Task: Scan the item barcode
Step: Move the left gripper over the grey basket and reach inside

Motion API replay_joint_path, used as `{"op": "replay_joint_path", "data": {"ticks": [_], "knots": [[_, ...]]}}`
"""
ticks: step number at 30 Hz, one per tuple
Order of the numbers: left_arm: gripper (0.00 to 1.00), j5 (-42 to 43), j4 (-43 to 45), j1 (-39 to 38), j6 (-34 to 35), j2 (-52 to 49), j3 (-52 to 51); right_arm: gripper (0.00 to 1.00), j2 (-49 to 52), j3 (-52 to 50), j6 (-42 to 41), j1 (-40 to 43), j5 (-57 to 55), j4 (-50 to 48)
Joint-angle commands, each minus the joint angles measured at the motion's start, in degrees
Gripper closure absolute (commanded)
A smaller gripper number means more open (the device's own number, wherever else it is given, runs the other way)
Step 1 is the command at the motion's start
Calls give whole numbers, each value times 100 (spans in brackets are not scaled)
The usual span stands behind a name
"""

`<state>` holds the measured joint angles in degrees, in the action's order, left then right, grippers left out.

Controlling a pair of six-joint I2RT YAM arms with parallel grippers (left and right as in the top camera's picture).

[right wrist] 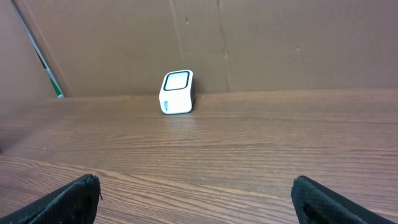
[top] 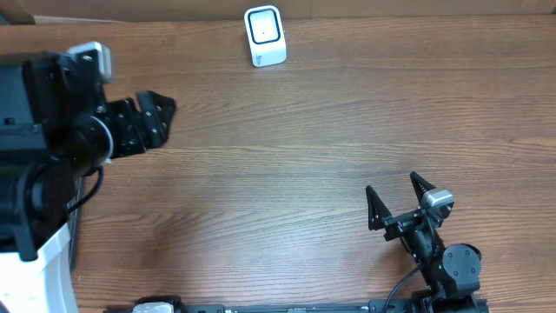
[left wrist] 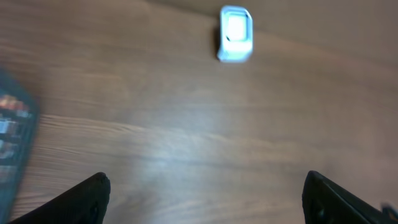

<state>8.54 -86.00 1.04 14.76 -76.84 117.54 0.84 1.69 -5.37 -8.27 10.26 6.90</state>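
One boxy, seemingly plastic scanner [top: 265, 36] stands on the grained wooden table [top: 304, 139].

Table [top: 287, 139] is showing brown wood grain, smooth, giving off a low sheen under the light. Scanner [top: 265, 36] is reading as white plastic, smooth and slightly glossy, its window glossier still and catching light. Backdrop [right wrist: 280, 43] is looking like brown cardboard, matt, carrying creases and seams. Right gripper [top: 391, 182] is showing matt black fingers, plastic by the look; left gripper [left wrist: 205, 179] is looking the same, dull black. Left arm [top: 35, 130] is appearing black and matt, sitting over a smooth white plastic base [top: 43, 269]. Cable [top: 87, 187] is looking black and rubbery. Item [left wrist: 12, 143] is showing a printed face, too blurred for telling its material.
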Motion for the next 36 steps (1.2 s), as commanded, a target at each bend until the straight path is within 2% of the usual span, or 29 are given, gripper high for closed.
{"op": "replay_joint_path", "data": {"ticks": [1, 5, 8, 15, 22, 34, 36], "knots": [[18, -962, -35, 90, 538, 48, 597, 0, -68, 7, 24, 22, 9, -35], [17, -1379, -33, 555, 905, 46, 1082, 0, -68, 7, 24, 20, 9, -35], [17, -1386, -37, 1294, 1049, 46, 1196, 0, -68, 7, 24, 22, 9, -35], [20, -382, -428, 3303, 1364, -319, 1154, 0, -68, 7, 24, 20, 9, -35], [22, -557, -767, 4203, 1366, -938, 951, 0, -68, 7, 24, 13, 9, -35], [22, -686, -529, 5125, 1349, -1353, 114, 0, -68, 7, 24, 9, 9, -35], [22, -660, -420, 5237, 1158, -1405, -168, 0, -68, 7, 24, -7, 9, -35]]}}
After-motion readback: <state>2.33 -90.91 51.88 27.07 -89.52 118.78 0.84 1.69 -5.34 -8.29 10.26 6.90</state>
